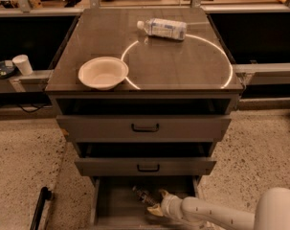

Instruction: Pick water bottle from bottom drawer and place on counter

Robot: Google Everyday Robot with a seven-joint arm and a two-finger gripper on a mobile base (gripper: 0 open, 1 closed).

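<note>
Counter [183, 75]: upper ctr of frame; held white bowl [103, 72] at left, labelled bottle [162, 28] lying at back.
Bottom drawer [111, 202]: open, bottom ctr.
Gripper [157, 201]: inside drawer, fingers spread, gripping nothing.
Water bottle [143, 195]: lay in drawer, just left of gripper.

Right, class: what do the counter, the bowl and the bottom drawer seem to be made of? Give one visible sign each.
The counter: probably laminate or glass-topped wood, dark brown, glossy; it reflects the light. The bowl: likely paper or foam, matt white, thin rim. The bottom drawer: seemingly sheet metal, plain dull grey. The gripper sits inside that drawer, by the water bottle.
</note>
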